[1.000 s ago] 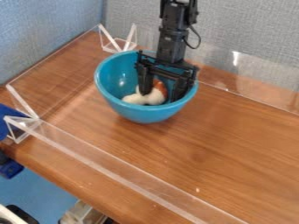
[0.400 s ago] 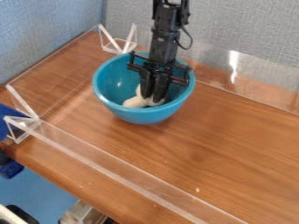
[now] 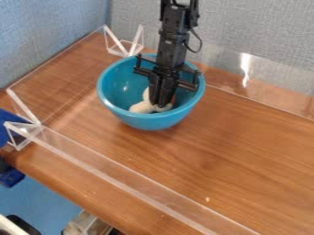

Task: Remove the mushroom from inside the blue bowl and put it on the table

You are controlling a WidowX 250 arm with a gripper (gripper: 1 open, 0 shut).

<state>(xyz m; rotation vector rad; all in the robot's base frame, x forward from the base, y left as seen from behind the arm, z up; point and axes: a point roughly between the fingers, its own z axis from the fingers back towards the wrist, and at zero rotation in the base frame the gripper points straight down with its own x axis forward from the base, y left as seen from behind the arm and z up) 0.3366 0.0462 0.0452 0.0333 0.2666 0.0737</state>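
The blue bowl (image 3: pixel 123 87) sits on the table (image 3: pixel 233 156) at the back left. My gripper (image 3: pixel 160 95) reaches steeply down into it from above. Its black fingers (image 3: pixel 156 89) are drawn close together inside the bowl. The mushroom (image 3: pixel 143 107) lies on the bowl's floor with its cream-white stem showing just below the fingertips. Its cap is hidden behind the fingers, which are shut on it.
Low clear acrylic walls (image 3: pixel 110 174) edge the tabletop along the front, left and back. Clear corner brackets (image 3: pixel 120 41) stand behind the bowl and at the left edge (image 3: pixel 22 128). Bare wood extends to the right of and in front of the bowl.
The fingers stood wide apart around the mushroom a second ago and have closed together on it. The bowl has shifted slightly left. The arm has shifted slightly left.
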